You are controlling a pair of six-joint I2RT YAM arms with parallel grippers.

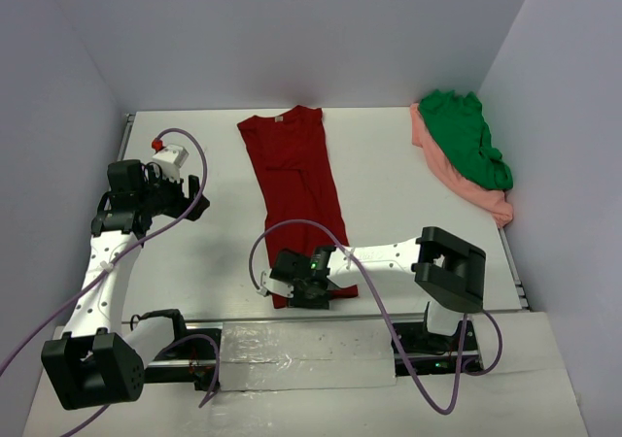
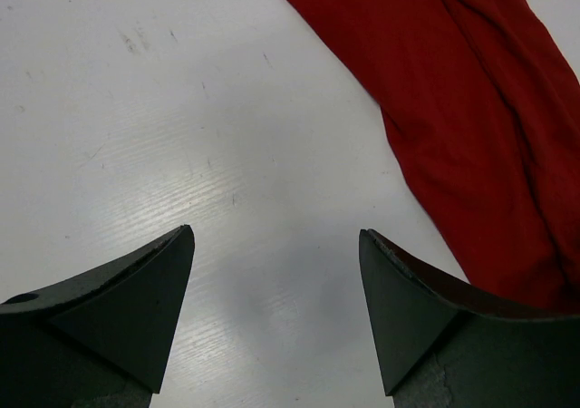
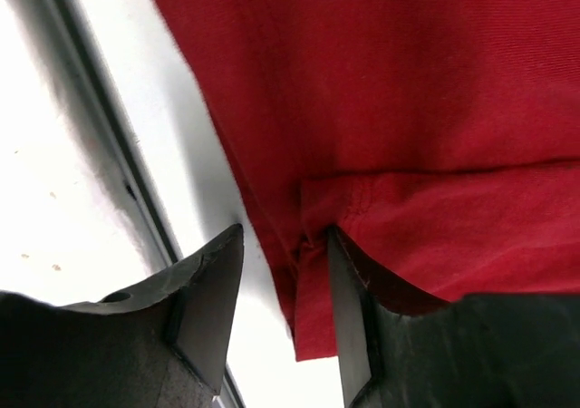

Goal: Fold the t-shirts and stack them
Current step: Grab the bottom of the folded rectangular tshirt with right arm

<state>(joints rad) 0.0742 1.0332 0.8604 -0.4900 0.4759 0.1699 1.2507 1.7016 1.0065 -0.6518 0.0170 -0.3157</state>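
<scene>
Only the top external view takes in the whole counter (image 1: 408, 223). There the dark red t-shirt (image 1: 296, 189) lies folded lengthwise into a long narrow strip. It runs from the middle of the far edge, where its small pale neck label (image 1: 280, 118) shows, down to the near edge. In the far right corner the bright green t-shirt (image 1: 466, 138) sits crumpled on top of the salmon pink t-shirt (image 1: 494, 204), well apart from the red one.

The right fingers (image 1: 296, 289) are at the red strip's near end, and the left fingers (image 1: 192, 192) hang over bare counter near the left edge, beside the shirt but clear of it.

The right wrist view shows what the top one cannot. The right fingers (image 3: 213, 281) stand a narrow gap apart with the stitched hem corner of the red shirt (image 3: 381, 109) between them. A sliver of white counter shows beside the cloth, so nothing is clamped.

The left wrist view shows the left fingers (image 2: 163, 281) spread wide and holding nothing. The red cloth (image 2: 471, 109) lies ahead to their right, with long soft creases running along it.
</scene>
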